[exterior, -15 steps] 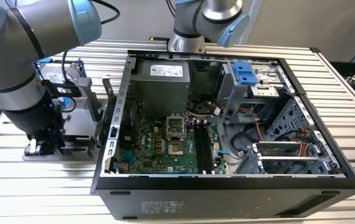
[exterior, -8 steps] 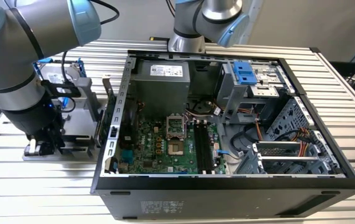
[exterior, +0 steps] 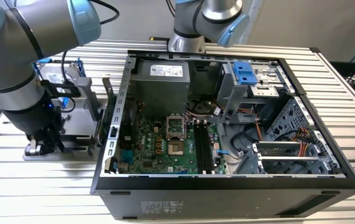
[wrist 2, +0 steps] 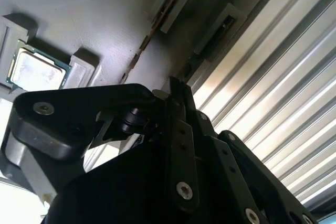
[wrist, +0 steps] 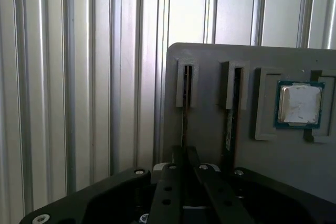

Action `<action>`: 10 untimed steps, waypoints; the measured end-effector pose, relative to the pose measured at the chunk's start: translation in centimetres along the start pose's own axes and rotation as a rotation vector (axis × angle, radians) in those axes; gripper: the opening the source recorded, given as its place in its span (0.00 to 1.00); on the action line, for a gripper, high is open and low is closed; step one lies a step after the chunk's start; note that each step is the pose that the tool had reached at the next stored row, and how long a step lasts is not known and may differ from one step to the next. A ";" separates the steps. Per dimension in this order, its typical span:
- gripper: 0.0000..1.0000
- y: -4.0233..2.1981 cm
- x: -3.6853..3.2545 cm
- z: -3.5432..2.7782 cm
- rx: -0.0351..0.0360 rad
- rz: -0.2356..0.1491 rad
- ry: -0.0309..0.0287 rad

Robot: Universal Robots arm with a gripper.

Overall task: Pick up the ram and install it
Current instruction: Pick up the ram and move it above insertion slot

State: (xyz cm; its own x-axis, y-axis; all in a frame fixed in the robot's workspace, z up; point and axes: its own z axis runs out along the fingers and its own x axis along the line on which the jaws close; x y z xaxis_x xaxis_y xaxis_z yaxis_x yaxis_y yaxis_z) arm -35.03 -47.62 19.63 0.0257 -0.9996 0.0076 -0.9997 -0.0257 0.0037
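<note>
Edgewise, thin ram (wrist: 183, 124), matte black gripper (wrist: 185, 155), slotted tray (wrist: 210, 61)

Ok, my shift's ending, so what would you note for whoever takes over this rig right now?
Claw: down at the grey tray beside the PC case, apparently shut on the ram, which stands on edge in its slot.
Nearby: a second stick in the neighbouring slot and a CPU chip in its pocket.
Done: the approach and, it seems, the grip.
Left: the ram is not yet lifted or installed; the motherboard's memory slots look unfilled.
</note>
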 end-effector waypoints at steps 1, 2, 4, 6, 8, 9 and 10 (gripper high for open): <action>0.00 0.00 0.00 0.00 0.0000 0.000 0.0000; 0.00 0.00 -0.01 0.00 0.0000 0.000 0.0000; 0.00 0.00 -0.01 -0.02 0.0000 0.001 -0.0006; 0.00 0.00 -0.01 -0.64 -0.0005 0.006 -0.0016; 0.00 0.01 0.00 -1.55 -0.0007 0.007 -0.0017; 0.00 0.01 0.01 -2.01 -0.0007 0.007 -0.0017; 0.00 0.01 0.01 -2.46 -0.0006 0.007 -0.0017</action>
State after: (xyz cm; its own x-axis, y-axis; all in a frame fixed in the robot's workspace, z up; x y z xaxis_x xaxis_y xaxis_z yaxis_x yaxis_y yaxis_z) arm -35.03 -47.61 22.09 0.0187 -0.9998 0.0060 -0.9998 -0.0187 0.0043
